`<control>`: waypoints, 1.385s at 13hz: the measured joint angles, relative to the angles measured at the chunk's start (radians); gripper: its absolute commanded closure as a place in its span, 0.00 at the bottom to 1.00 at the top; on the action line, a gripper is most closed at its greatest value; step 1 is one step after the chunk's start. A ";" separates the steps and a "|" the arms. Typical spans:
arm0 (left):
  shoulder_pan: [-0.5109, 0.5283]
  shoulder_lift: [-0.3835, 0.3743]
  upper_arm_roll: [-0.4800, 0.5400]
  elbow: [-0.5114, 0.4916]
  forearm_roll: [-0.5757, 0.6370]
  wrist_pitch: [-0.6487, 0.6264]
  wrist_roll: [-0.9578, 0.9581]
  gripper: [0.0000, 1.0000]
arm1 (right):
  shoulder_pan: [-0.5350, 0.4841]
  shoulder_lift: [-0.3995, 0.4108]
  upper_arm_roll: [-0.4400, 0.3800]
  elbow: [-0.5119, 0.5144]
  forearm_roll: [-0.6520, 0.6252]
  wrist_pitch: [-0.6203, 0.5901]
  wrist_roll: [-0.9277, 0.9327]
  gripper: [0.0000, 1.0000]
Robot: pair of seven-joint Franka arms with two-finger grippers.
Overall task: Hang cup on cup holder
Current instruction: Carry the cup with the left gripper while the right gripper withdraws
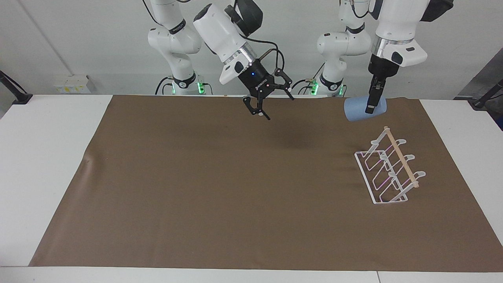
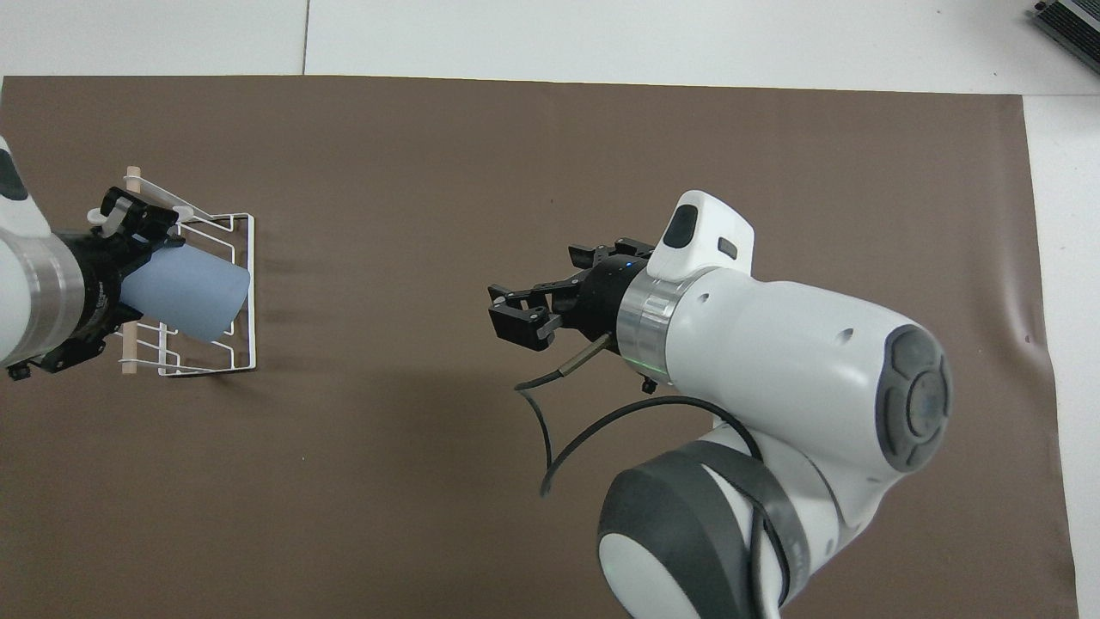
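Note:
The light-blue cup (image 1: 358, 109) hangs in the air in my left gripper (image 1: 369, 107), which is shut on it and points down from above. It is high above the cup holder (image 1: 388, 169), and it does not touch the rack. The cup holder is a white wire rack with a wooden rod (image 1: 401, 158) on top. In the overhead view the cup (image 2: 185, 297) and left gripper (image 2: 142, 279) cover part of the rack (image 2: 251, 284). My right gripper (image 1: 267, 104) is open and empty over the middle of the mat; it also shows in the overhead view (image 2: 516, 305).
A brown mat (image 1: 220, 188) covers most of the white table (image 1: 43, 157). The mat has a small crease (image 1: 88, 161) toward the right arm's end. A dark device (image 2: 1070, 21) sits at the table's corner farthest from the robots.

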 measured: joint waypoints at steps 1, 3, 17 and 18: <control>0.001 0.010 0.005 0.000 0.031 0.033 0.056 1.00 | -0.001 0.004 -0.033 0.026 -0.019 -0.072 -0.030 0.00; 0.023 0.033 0.019 0.000 0.086 0.100 0.181 1.00 | -0.004 0.018 -0.106 0.094 -0.082 -0.229 -0.063 0.00; 0.117 0.233 0.024 -0.065 0.231 0.378 0.246 1.00 | 0.110 0.054 -0.531 0.376 -0.454 -0.857 0.212 0.00; 0.117 0.235 0.023 -0.075 0.235 0.390 0.242 1.00 | 0.126 0.054 -0.570 0.381 -0.454 -0.874 0.212 0.00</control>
